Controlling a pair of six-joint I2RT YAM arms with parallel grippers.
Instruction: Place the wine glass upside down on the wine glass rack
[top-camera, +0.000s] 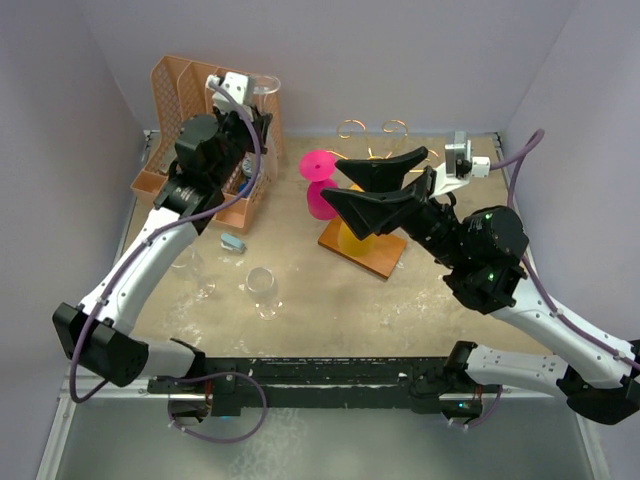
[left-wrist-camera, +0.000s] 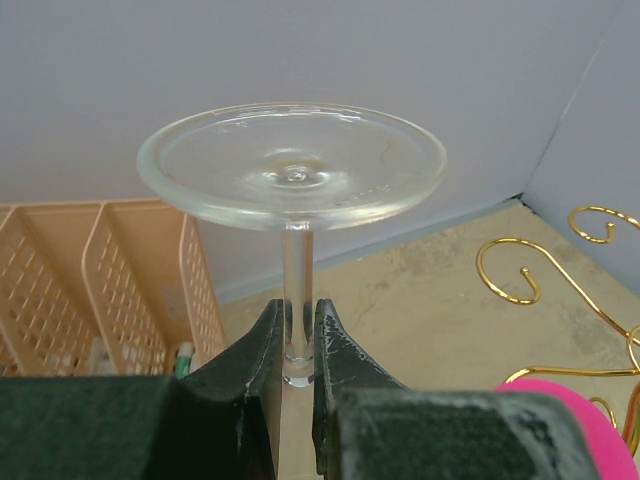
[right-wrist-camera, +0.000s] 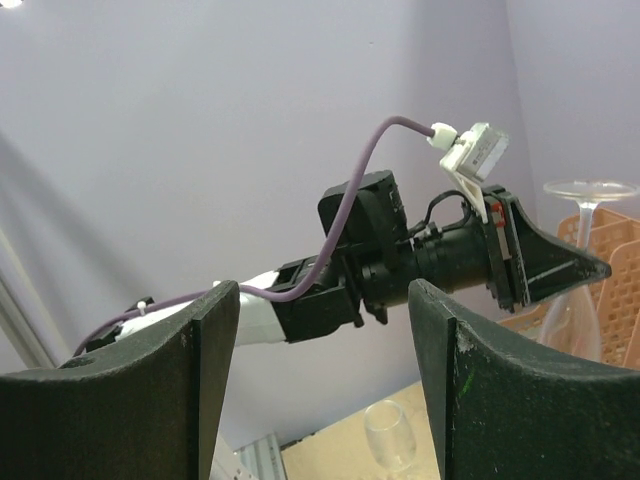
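My left gripper (left-wrist-camera: 297, 330) is shut on the stem of a clear wine glass (left-wrist-camera: 292, 165), held upside down with its round foot on top. In the top view this gripper (top-camera: 255, 118) is raised at the back left with the glass (top-camera: 266, 86), in front of the orange organizer. The wine glass rack has gold curled arms (left-wrist-camera: 520, 270) on a brown wooden base (top-camera: 372, 255); it stands right of the held glass. My right gripper (top-camera: 335, 185) is open and empty, raised above the rack and pointing left. In its wrist view it (right-wrist-camera: 325, 330) faces the left arm and the held glass's foot (right-wrist-camera: 590, 190).
An orange file organizer (top-camera: 175, 90) stands at the back left. A pink glass (top-camera: 320, 180) and a yellow one (top-camera: 355, 238) are at the rack. A clear wine glass (top-camera: 263, 290) stands mid-table, another (top-camera: 195, 268) to its left. A small blue object (top-camera: 232, 242) lies nearby.
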